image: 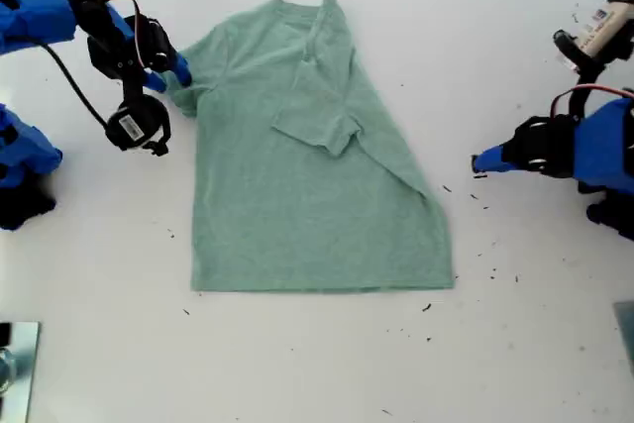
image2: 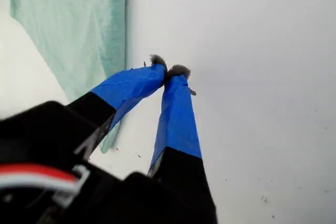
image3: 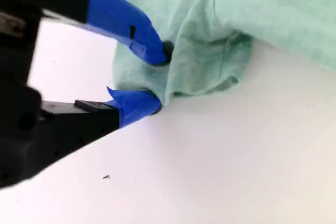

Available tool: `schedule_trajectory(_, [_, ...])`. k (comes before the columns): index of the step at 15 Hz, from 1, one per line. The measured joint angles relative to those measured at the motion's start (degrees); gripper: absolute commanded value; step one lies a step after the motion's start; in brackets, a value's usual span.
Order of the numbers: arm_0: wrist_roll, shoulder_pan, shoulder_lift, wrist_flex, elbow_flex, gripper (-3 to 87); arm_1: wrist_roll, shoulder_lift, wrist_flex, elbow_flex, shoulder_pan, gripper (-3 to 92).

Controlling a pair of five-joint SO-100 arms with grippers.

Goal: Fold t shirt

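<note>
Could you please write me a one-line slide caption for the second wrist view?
My second gripper closes around the bunched sleeve of the t shirt on the white table.
</note>
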Motion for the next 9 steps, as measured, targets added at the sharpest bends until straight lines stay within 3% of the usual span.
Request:
schedule_trajectory(6, [0.8, 3.2, 6.3, 7.4, -13.3, 1.9, -0.2, 0.0, 0.0, 0.0, 0.0, 2.7])
schedule_trajectory(9, [1.2, 6.2, 8.2, 18.2, -29.1, -0.3, -0.2, 0.0, 0.0, 0.0, -0.1, 2.7])
